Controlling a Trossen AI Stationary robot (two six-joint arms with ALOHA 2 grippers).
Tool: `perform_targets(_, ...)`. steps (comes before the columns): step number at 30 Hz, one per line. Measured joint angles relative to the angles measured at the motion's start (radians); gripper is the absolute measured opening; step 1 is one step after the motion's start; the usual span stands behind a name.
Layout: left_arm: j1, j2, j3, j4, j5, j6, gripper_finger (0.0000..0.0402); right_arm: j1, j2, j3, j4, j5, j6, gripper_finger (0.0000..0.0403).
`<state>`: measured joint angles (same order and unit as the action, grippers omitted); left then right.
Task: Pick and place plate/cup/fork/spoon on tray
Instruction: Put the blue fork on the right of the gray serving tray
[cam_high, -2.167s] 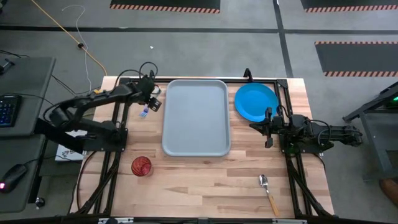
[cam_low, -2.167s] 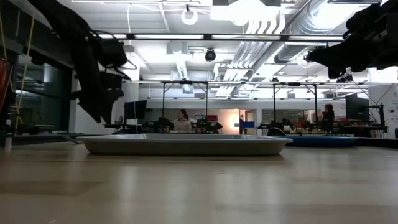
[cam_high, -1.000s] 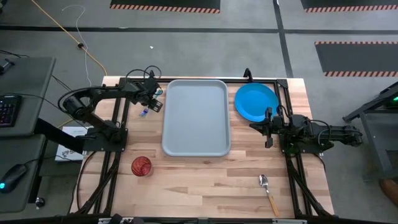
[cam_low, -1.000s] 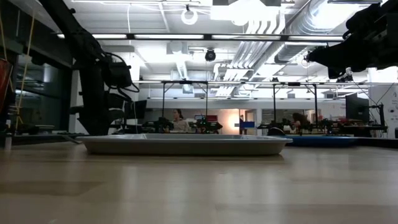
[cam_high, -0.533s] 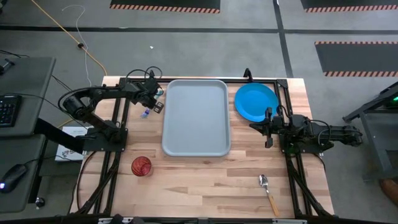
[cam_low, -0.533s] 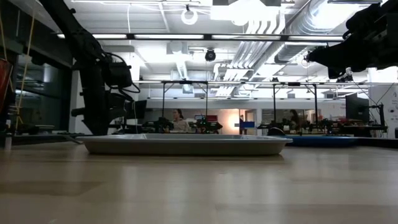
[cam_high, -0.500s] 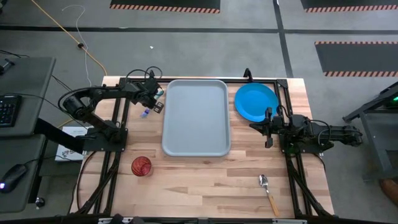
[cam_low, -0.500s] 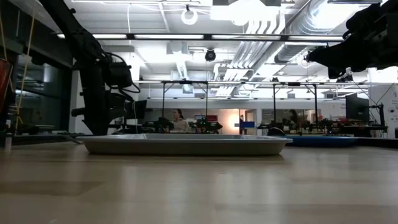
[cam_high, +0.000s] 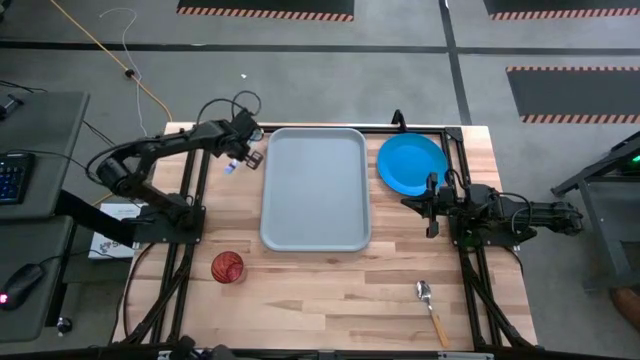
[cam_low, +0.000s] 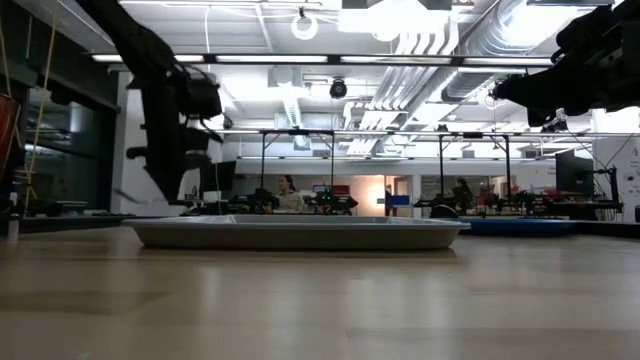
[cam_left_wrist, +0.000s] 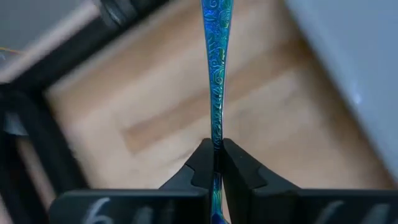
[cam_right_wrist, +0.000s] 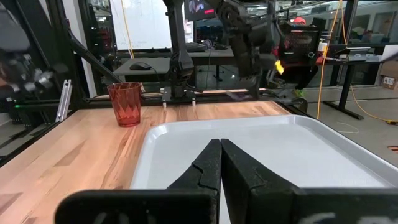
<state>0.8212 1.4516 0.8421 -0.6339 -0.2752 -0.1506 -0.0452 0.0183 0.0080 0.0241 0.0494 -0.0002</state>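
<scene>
the left gripper (cam_high: 244, 150) hangs over the far left part of the counter (cam_high: 330, 290), just left of the tray's far left corner, with its fingers (cam_left_wrist: 203, 163) clamped narrow on the fork (cam_left_wrist: 216, 68). in the left wrist view the fork's shimmering blue handle runs straight out from between the fingers, above the wood and beside the tray's edge. in the high view only a small blue piece (cam_high: 231, 167) shows below the gripper, probably one end of the fork, though it is too small to be sure.

the tray (cam_high: 314, 188) lies in the middle of the counter. the plate (cam_high: 411, 164) rests on the counter just right of the tray's far right corner. the cup (cam_high: 227, 267) stands upright near the left edge, on the near side of the tray. the spoon (cam_high: 432, 311) lies near the right front, well apart from the tray.

the right gripper (cam_high: 432, 206) waits over the right side, just right of the tray, its fingers (cam_right_wrist: 209, 163) pressed together on nothing, pointing across the tray.
</scene>
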Motion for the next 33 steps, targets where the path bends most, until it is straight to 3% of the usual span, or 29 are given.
perform_targets(8, -0.108, -0.016, 0.208, -0.064, 0.045, 0.194, 0.0004, 0.0, 0.0, 0.0, 0.0, 0.0, 0.0, 0.0)
perform_targets(21, -0.312, 0.409, 0.664, -0.109, 0.066, 0.714, 0.0007, 0.0, 0.0, 0.0, 0.0, 0.0, 0.0, 0.0)
perform_targets(26, -0.325, 0.549, 0.724, -0.013, 0.091, 0.835, 0.0008, 0.0, 0.0, 0.0, 0.0, 0.0, 0.0, 0.0)
perform_targets(33, -0.312, 0.631, 0.726, 0.103, 0.126, 0.905, 0.0009, 0.0, 0.0, 0.0, 0.0, 0.0, 0.0, 0.0)
